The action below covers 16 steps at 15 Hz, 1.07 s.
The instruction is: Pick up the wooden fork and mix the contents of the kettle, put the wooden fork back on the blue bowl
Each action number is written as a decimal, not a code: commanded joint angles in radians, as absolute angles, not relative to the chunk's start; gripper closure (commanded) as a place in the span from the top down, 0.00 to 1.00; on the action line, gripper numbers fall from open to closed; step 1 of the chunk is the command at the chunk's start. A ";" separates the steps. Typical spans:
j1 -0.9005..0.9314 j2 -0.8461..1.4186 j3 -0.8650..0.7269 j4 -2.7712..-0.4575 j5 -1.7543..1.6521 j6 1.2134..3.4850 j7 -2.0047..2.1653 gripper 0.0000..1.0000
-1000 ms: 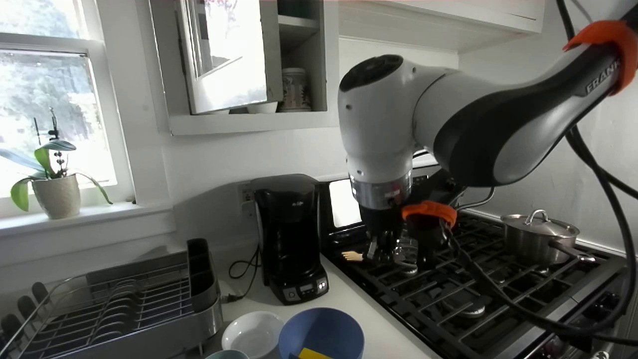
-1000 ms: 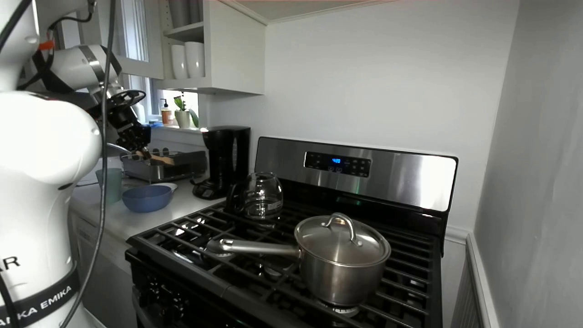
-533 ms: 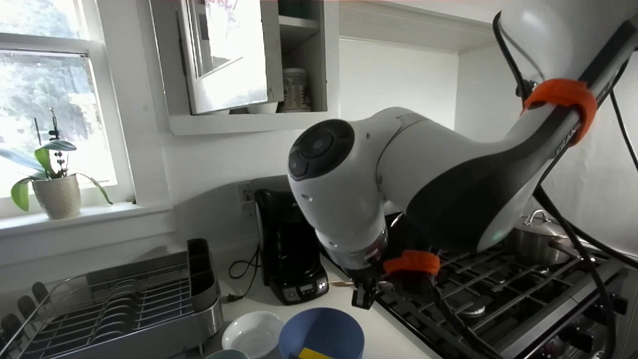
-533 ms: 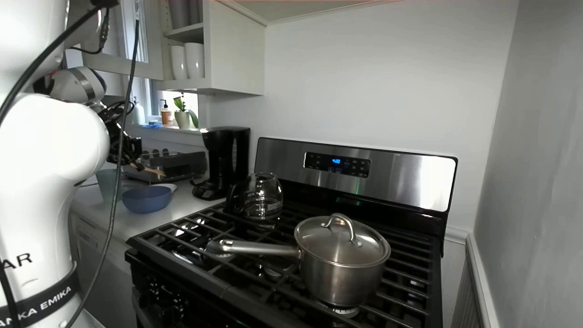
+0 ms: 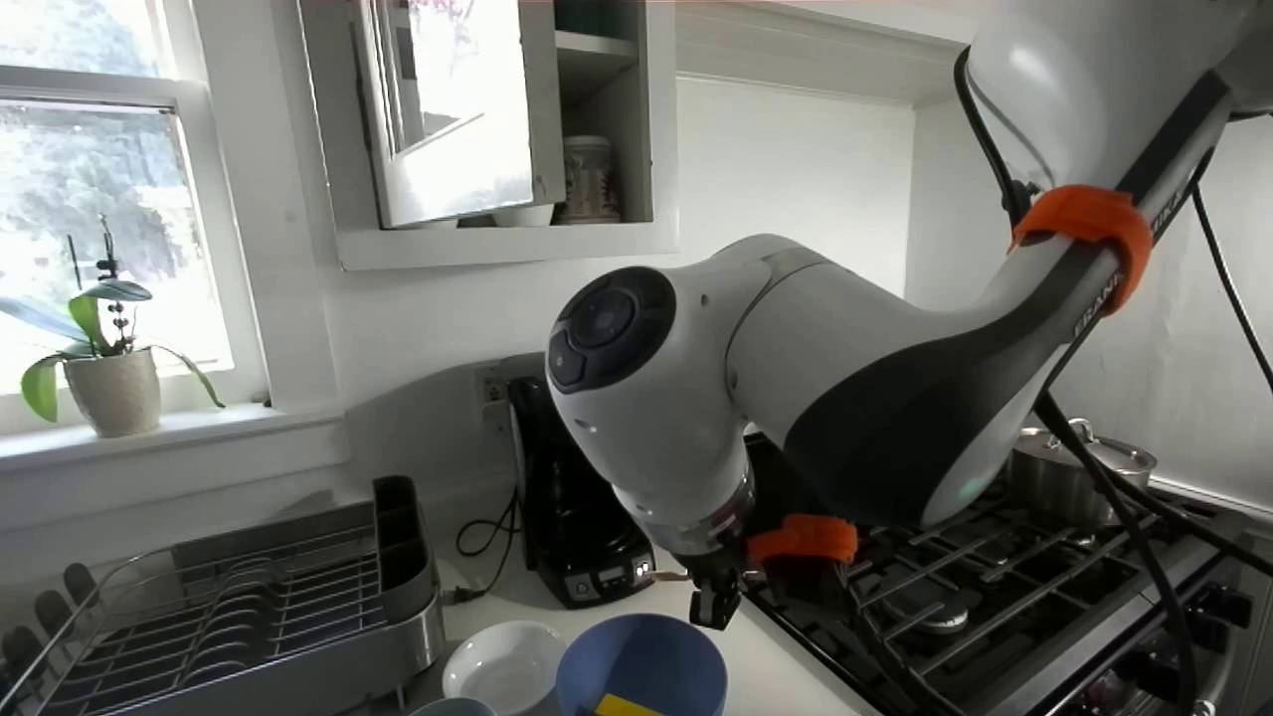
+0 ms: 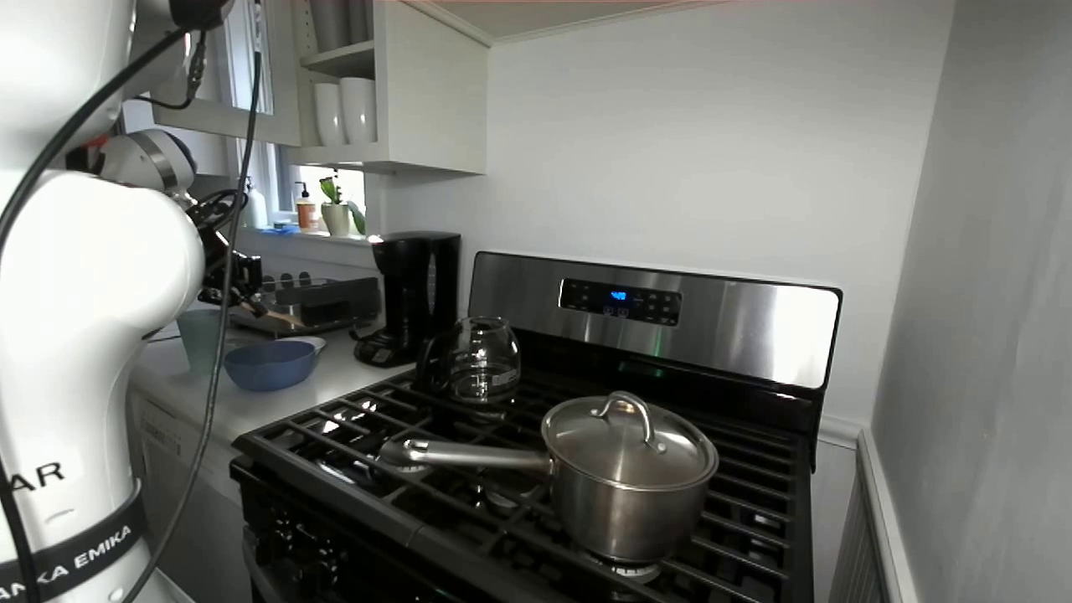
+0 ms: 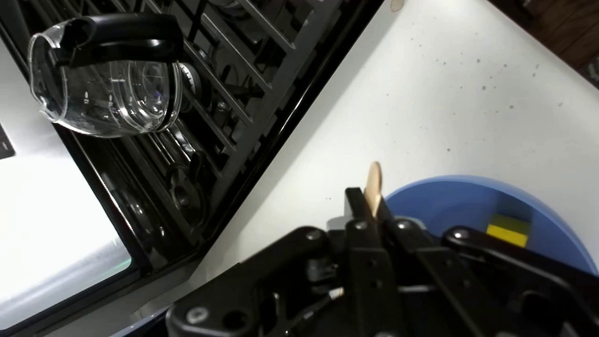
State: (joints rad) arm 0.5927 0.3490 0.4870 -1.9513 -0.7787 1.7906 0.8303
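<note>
My gripper [image 7: 369, 202] is shut on the pale wooden fork [image 7: 373, 185]; one rounded end sticks out past the fingertips. In an exterior view the fork [image 5: 668, 576] reaches sideways from the gripper [image 5: 714, 605], above the counter beside the blue bowl. The fork [image 6: 289, 318] and gripper [image 6: 251, 301] also show in an exterior view, partly behind the arm and cable. The blue bowl [image 5: 686, 656] stands on the counter, and shows also in an exterior view [image 6: 270, 367] and the wrist view [image 7: 435, 201]. A yellow item [image 7: 507, 230] lies in it. No rounded steel kettle shows.
A glass carafe [image 6: 484, 360] with a black handle stands on the stove, near a lidded steel saucepan [image 6: 628, 511]. A black coffee maker [image 5: 582, 497], a white dish [image 5: 504, 666] and a dish rack [image 5: 269, 607] stand on the counter. A teal cup [image 6: 201, 339] is near the bowl.
My gripper has moved with the fork from over the stove's edge down towards the counter beside the blue bowl. In the last half second it moved only a little closer to the bowl.
</note>
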 commanded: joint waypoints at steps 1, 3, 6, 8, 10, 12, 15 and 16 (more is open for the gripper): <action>0.676 0.411 0.420 -1.927 -0.881 1.773 0.865 0.01; 0.710 0.448 0.391 -1.922 -0.926 1.767 0.891 0.01; 0.759 0.499 0.353 -1.906 -0.982 1.746 0.915 0.01; 0.789 0.525 0.332 -1.894 -1.019 1.719 0.933 0.01; 0.815 0.549 0.315 -1.879 -1.047 1.689 0.953 0.01; 0.830 0.570 0.311 -1.862 -1.049 1.675 0.955 0.01; 0.852 0.597 0.303 -1.838 -1.051 1.652 0.941 0.01; 0.857 0.602 0.302 -1.832 -1.049 1.646 0.939 0.01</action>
